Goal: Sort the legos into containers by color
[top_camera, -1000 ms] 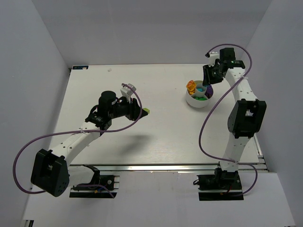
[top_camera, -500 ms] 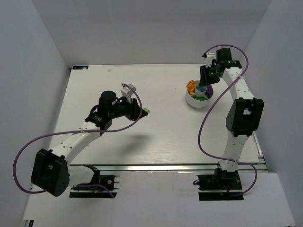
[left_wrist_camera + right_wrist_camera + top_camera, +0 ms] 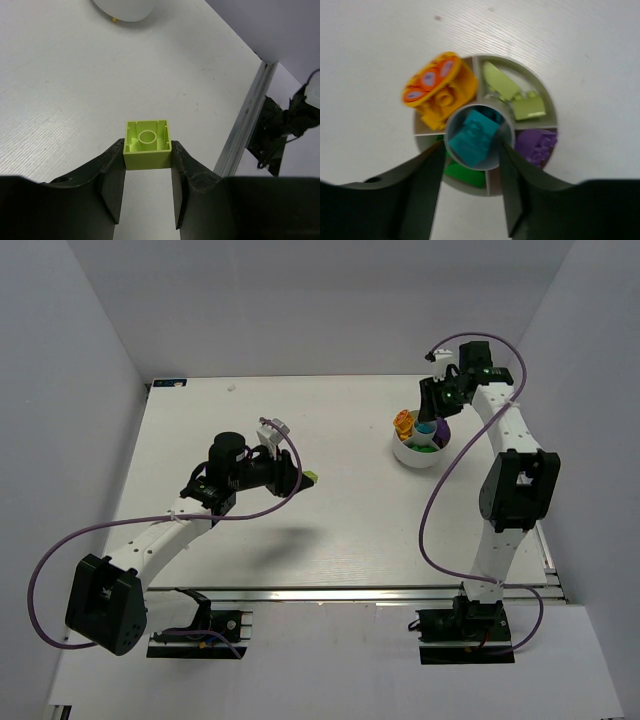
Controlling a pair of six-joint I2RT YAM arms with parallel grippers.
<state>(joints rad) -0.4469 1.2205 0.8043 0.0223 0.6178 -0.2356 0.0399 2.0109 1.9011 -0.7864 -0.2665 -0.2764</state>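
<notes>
Lego sorting | left gripper [image 3: 147, 148] clamps lime brick [image 3: 147, 156] at frame centre | right gripper [image 3: 472, 146], jaws parted, straddles cyan brick [image 3: 472, 136] over centre cup [image 3: 451, 121] of white bowl [image 3: 414, 458], upper right of overhead view

Right gripper [image 3: 432, 410] shifts slightly left in the top view, still above the bowl's upper-right rim. Its jaws stand wider than a second ago. Cyan brick [image 3: 472, 137] lies loose between them, over the centre cup.
</notes>
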